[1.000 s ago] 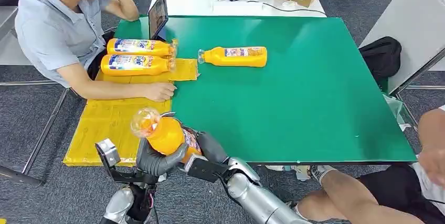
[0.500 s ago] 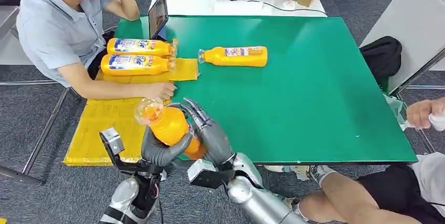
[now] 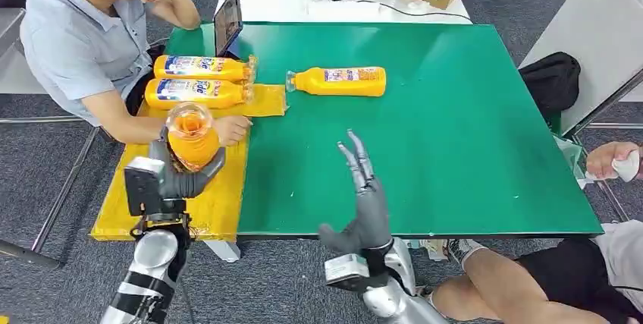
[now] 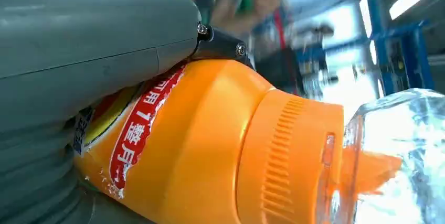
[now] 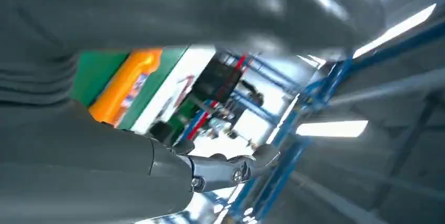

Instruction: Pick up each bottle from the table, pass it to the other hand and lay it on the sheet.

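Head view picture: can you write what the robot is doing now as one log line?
left hand: holds orange plastic bottle above yellow sheet | right hand: open, empty, over green table | third orange bottle: lying on table

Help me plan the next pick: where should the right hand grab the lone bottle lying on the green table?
Grip the bottle around its wide middle, coming down from above. It lies flat on its side across the table, cap toward the sheet, with bare space on both long sides for the fingers.
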`<act>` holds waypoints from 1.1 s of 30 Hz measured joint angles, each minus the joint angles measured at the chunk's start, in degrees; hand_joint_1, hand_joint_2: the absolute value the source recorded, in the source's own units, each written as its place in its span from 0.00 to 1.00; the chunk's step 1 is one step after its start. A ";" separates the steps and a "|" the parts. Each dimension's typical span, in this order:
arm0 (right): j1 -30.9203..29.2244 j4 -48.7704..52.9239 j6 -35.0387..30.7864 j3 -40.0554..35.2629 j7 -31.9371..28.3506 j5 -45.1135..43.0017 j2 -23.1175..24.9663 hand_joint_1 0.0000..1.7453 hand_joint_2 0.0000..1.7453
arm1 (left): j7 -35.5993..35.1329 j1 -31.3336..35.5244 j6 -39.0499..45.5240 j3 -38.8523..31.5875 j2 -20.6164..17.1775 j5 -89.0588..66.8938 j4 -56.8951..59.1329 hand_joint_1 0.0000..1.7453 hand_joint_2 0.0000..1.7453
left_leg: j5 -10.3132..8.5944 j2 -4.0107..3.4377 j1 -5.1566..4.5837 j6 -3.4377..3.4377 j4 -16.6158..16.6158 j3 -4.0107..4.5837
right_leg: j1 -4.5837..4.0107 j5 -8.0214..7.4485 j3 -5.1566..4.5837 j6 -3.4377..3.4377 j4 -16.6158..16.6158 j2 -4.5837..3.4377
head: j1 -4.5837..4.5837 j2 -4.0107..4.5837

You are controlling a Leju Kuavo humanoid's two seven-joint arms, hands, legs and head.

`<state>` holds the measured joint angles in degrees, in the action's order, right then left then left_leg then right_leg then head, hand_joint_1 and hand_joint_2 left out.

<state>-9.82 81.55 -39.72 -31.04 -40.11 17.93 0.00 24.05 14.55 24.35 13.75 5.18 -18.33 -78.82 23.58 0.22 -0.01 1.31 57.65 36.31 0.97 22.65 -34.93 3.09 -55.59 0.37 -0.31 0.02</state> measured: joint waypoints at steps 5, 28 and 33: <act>1.22 0.31 0.66 0.37 0.00 -1.60 0.00 0.00 0.00 | -5.52 6.20 2.90 -0.50 -0.83 -12.93 7.86 1.00 1.00 | -0.05 -0.02 0.00 0.00 0.00 -0.02 | -0.01 -0.04 0.00 0.00 -0.01 -0.01 | -0.02 -0.02; 1.81 0.24 9.01 3.57 0.00 -0.90 1.09 0.00 0.00 | -17.56 20.93 -3.72 6.25 -0.17 -45.32 43.98 1.00 1.00 | -0.13 -0.03 -0.01 0.01 0.01 0.00 | 0.00 -0.05 0.01 0.01 -0.03 -0.02 | 0.00 -0.02; 1.74 -0.28 10.17 3.92 0.00 -0.59 1.09 0.00 0.00 | -14.98 21.66 -6.37 7.23 0.52 -46.52 46.58 0.01 1.00 | -0.13 0.05 -0.01 0.01 0.01 -0.01 | 0.01 -0.05 0.06 0.01 -0.03 0.02 | 0.00 -0.02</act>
<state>-8.08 81.26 -29.55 -27.12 -40.11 17.33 1.09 9.07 36.21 17.99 20.98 5.70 -64.85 -32.24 23.45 0.27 -0.02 1.32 57.66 36.31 0.98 22.60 -34.87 3.10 -55.62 0.39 -0.31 0.00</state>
